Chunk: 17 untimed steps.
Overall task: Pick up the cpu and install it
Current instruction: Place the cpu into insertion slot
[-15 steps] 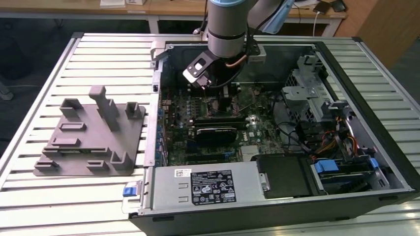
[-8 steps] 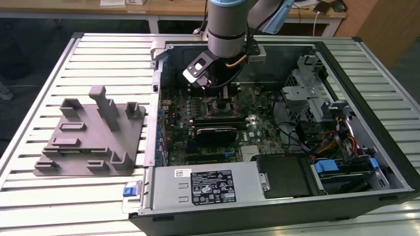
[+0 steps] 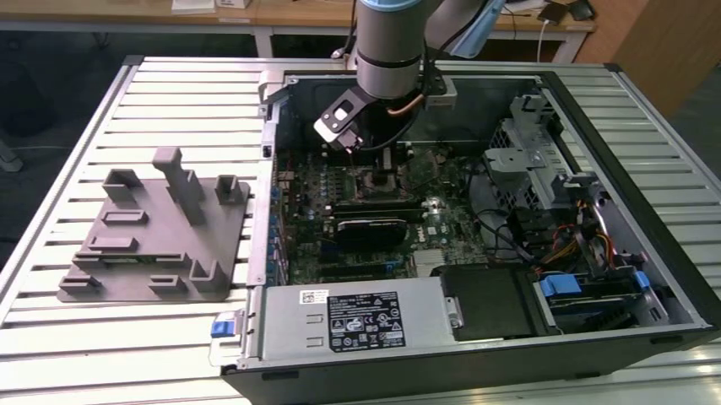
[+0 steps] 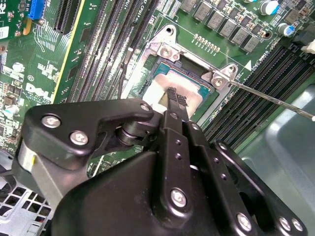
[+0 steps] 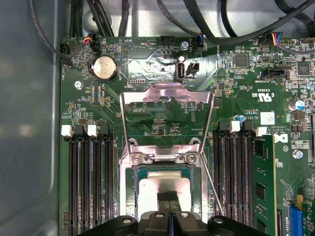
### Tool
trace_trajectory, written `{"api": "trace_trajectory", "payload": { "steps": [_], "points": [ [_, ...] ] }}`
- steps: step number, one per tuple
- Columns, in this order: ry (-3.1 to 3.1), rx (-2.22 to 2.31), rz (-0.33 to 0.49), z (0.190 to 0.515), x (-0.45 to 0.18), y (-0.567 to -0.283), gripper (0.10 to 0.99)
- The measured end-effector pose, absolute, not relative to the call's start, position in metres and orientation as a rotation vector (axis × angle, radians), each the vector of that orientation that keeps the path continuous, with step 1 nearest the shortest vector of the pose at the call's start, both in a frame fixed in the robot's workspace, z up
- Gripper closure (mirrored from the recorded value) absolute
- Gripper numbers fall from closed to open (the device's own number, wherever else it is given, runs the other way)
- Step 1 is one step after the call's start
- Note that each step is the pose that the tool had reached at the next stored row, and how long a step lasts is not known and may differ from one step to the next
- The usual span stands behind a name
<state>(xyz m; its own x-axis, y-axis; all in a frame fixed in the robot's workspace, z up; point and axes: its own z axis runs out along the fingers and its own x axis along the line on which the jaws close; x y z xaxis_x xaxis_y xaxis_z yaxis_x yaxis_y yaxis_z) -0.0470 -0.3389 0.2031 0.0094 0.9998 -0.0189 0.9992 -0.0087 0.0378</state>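
Cpu (image 5: pixel 150 189) lies flat in the socket (image 5: pixel 129 196), with the frame (image 5: pixel 167 96) flipped open. Gripper (image 5: pixel 169 197) is pinched narrow and holds nothing, tips over the lid; I can't tell if they touch. My worry: pressing a part-seated chip bends pins, and a sideways drag skews it.

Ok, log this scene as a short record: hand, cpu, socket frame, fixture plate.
hand: fingers together, tips at the middle of the cpu's top; contact unclear
cpu: flat in the motherboard socket, silver top up
socket frame: swung open, lying back over the board
fixture plate: on the slatted table, at the exterior view's left of the computer case
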Motion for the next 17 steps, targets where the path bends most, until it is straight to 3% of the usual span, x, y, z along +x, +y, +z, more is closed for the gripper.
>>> {"api": "trace_trajectory", "payload": {
  "steps": [17],
  "points": [
    [2.182, 2.203, 0.019, 0.1983, -0.0447, -0.3391, 0.98]
  ]
}}
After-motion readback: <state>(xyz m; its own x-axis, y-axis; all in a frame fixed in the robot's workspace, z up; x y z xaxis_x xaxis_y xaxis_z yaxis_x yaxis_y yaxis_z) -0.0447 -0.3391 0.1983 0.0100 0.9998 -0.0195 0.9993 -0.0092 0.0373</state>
